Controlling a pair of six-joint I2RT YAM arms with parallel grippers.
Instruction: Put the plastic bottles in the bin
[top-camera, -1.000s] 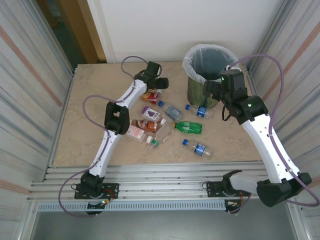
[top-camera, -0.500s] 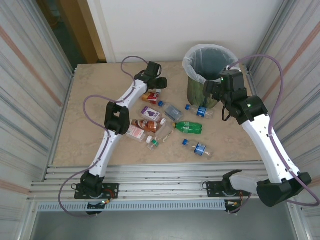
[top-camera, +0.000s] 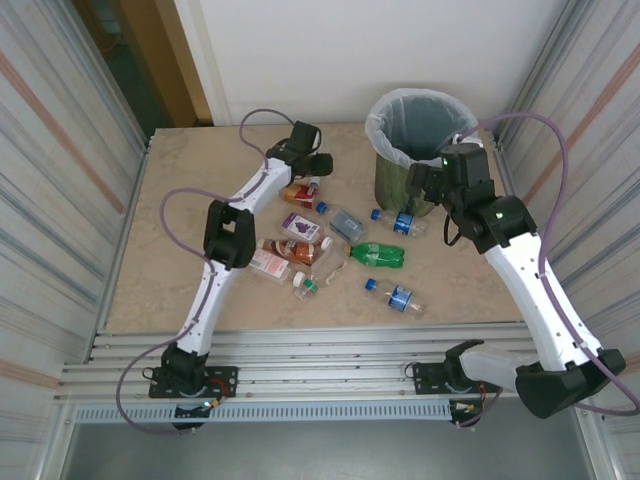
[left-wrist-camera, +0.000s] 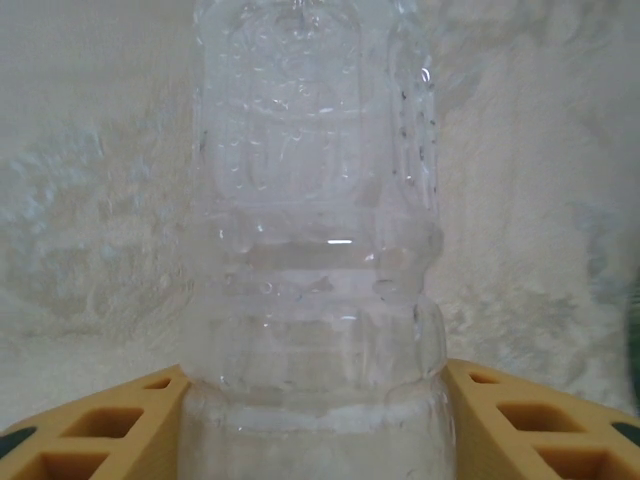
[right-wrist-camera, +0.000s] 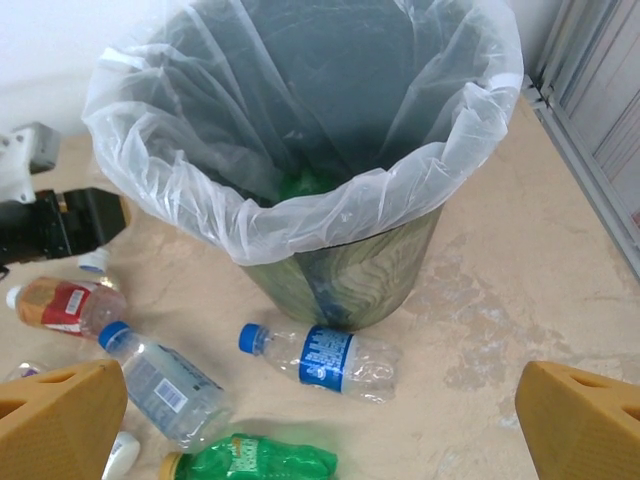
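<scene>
Nearest my bases, a clear bottle with a blue label is lying on the table, well in front of the bin. A little closer to the bin, a green bottle is lying on its side. Off to the bin's front left, an amber bottle with a red label and a purple-labelled bottle are lying close together.

Now at the foot of the bin, a blue-capped bottle is lying on its side just in front. My right pincer is hovering on the bin's near side, spread wide and gripping nothing, and I'm looking down into the white bag folded over the rim. Deep inside the bin a green thing is showing.

Left of the bin, my left pincer is clamping a clear ribbed bottle, one finger pressing on each side, with the table right behind it.
</scene>
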